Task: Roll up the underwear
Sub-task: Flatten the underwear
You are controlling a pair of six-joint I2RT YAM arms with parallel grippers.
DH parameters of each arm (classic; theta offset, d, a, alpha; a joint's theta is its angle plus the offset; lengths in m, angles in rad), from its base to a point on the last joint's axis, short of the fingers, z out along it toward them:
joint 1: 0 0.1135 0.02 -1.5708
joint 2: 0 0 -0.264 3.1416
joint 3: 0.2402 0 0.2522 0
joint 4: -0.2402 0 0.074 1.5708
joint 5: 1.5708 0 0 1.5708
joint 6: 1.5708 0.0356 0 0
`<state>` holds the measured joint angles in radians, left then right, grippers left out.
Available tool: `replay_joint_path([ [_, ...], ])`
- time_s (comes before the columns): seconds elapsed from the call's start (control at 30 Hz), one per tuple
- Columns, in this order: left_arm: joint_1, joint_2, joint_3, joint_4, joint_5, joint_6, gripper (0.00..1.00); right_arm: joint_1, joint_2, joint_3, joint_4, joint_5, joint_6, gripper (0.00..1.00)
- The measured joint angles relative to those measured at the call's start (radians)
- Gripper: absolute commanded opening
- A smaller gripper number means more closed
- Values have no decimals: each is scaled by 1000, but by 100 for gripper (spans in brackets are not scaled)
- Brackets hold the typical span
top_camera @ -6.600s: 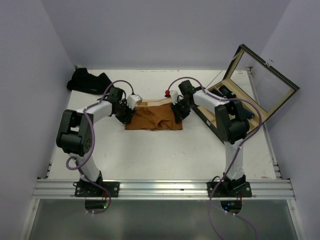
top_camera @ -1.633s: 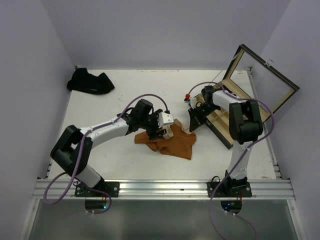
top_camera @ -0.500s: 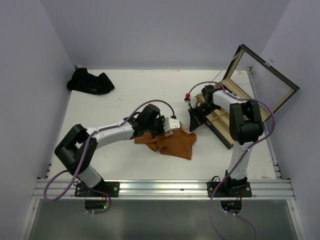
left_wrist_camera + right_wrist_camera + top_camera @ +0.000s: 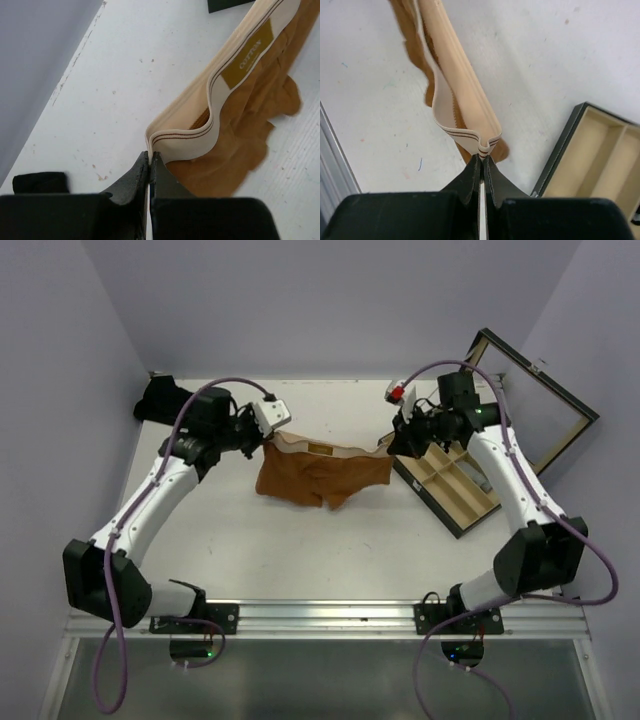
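The rust-orange underwear (image 4: 318,476) with a pale cream waistband hangs stretched between both grippers above the table. My left gripper (image 4: 266,440) is shut on the waistband's left end, seen pinched in the left wrist view (image 4: 150,154). My right gripper (image 4: 390,445) is shut on the waistband's right end, seen pinched in the right wrist view (image 4: 483,156). The orange cloth (image 4: 250,115) droops below the band (image 4: 455,65). Dark underwear (image 4: 158,400) lies in a heap at the far left corner, partly behind the left arm.
The wooden compartment box (image 4: 455,485) stands open at the right, its glass lid (image 4: 535,390) raised; its corner shows in the right wrist view (image 4: 590,150). A metal rail (image 4: 320,618) runs along the table's near edge. Walls close the far and side edges.
Both grippers have taken the waistband ends and lifted the orange underwear off the table, spreading it wide. The left arm swung back left; the right gripper rose from beside the box.
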<state>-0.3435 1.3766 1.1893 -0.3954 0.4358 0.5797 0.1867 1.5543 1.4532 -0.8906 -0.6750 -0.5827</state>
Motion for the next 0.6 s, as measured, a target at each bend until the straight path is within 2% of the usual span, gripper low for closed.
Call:
replay_joint_path([
  [0.23,40,-199,-26,-146,109,77,0,2,-248,-103,63,-23,-121,0],
  [0.4,40,-406,-120,-276,206,106,0,25,-433,-232,55,-42,-198,0],
  [0.6,41,-573,-201,-327,249,34,0,96,-571,-293,63,-50,-192,0],
])
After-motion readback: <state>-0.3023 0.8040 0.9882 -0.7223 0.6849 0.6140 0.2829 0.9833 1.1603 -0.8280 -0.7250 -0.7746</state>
